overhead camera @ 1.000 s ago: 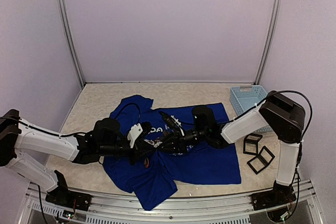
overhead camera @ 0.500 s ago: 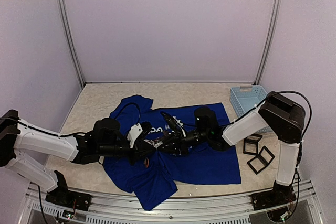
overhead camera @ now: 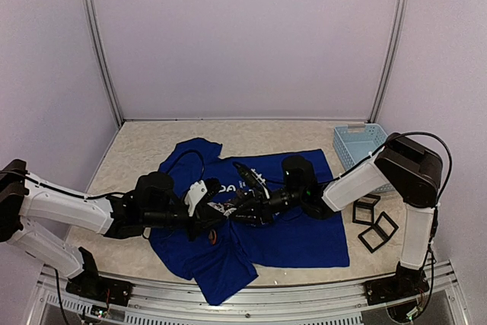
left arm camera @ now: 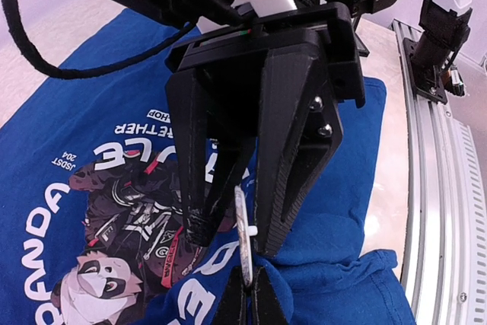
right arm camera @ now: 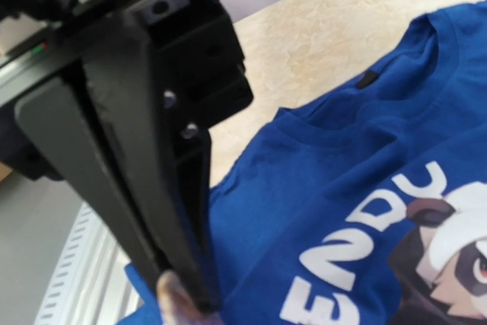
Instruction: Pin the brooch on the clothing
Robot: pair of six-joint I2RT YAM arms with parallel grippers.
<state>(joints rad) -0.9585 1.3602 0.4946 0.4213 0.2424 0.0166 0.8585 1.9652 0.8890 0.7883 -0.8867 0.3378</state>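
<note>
The royal-blue clothing (overhead camera: 297, 237) lies flat with its panda print (left arm camera: 129, 211) up. Both grippers meet over the print. My left gripper (left arm camera: 249, 294) is shut on the lower edge of the thin silver brooch (left arm camera: 243, 234) and a fold of blue cloth. My right gripper (left arm camera: 234, 240) comes in from the opposite side, its fingers (left arm camera: 199, 222) apart on either side of the brooch. One finger stands clear of the brooch and the other lies close beside its white nub. In the right wrist view the left gripper's fingers (right arm camera: 144, 180) fill the left side, and a pale blur (right arm camera: 175, 298) sits at their tip.
A light-blue basket (overhead camera: 358, 146) stands at the back right of the table. Black square frames (overhead camera: 377, 222) lie near the right arm's base. One of the shirt's sleeves lies toward the metal rail (left arm camera: 434, 188) at the table's front edge.
The right arm has drawn back slightly to the right and its fingers stand a little wider apart. The left gripper keeps its hold in the same place.
</note>
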